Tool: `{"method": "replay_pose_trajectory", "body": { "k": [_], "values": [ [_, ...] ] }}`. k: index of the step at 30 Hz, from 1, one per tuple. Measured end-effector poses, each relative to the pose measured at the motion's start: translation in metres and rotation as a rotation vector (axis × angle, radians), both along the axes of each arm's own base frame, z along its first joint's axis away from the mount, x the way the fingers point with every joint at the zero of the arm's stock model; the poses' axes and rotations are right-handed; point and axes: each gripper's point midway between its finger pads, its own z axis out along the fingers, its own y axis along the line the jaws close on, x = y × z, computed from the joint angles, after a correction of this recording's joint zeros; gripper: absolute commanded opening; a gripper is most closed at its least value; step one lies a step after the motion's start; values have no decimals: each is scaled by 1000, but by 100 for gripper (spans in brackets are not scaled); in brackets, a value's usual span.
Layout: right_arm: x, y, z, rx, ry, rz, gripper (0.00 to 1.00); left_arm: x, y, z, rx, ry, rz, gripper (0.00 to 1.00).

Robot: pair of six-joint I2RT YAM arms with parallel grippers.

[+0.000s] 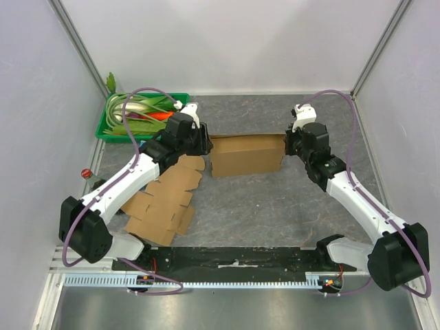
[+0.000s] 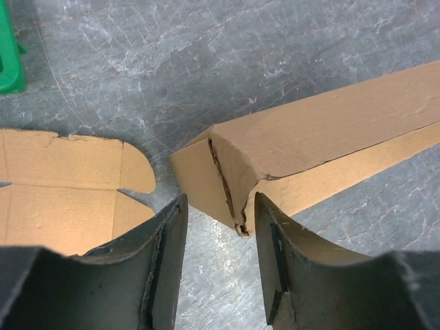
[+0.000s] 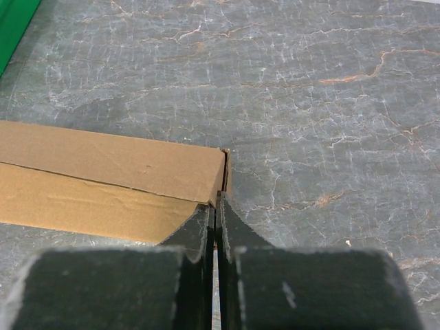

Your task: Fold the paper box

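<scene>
- Brown folded cardboard box (image 1: 247, 155) standing upright on grey stone-patterned table (image 1: 275, 206)
- Left gripper (image 2: 220, 201) spread open, astride box's left end
- Right gripper (image 3: 216, 203) closed at box's right end

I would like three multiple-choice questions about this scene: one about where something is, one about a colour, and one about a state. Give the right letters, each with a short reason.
1. Where is the green tray?
A. at the far left of the table
B. at the near right
C. at the near edge, in the middle

2. What colour is the folded box?
A. white
B. brown
C. blue

3. How do the jaws of the left gripper stand?
A. shut
B. out of view
C. open

Answers: 1 A, the top view shows it far left, by the wall. 2 B, it is plain brown cardboard in every view. 3 C, the left wrist view shows a wide gap facing the box's end.
</scene>
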Motion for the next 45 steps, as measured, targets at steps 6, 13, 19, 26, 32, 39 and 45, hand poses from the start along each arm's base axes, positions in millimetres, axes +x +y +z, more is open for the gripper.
{"method": "replay_pose_trajectory", "body": {
  "k": [6,13,19,26,32,39,45],
  "values": [
    [1,0,0,-4,11,0,0,7,1,13,-21,-19,10,42],
    [2,-1,0,-5,15,-3,0,16,-6,22,-50,-22,-3,21],
    [2,-1,0,-2,15,-6,0,18,-13,16,-57,-17,-16,2],
    [-14,-4,-6,57,-104,-72,0,-1,-17,1,-89,-174,4,2],
    [-21,-5,-7,95,-160,-84,40,-3,-16,0,-117,-251,27,2],
    [-20,0,-8,9,103,-55,98,10,-18,-1,-85,-230,53,2],
    [-60,-21,21,-5,271,-44,98,13,-20,-1,-68,-210,54,2]
  ]
}}
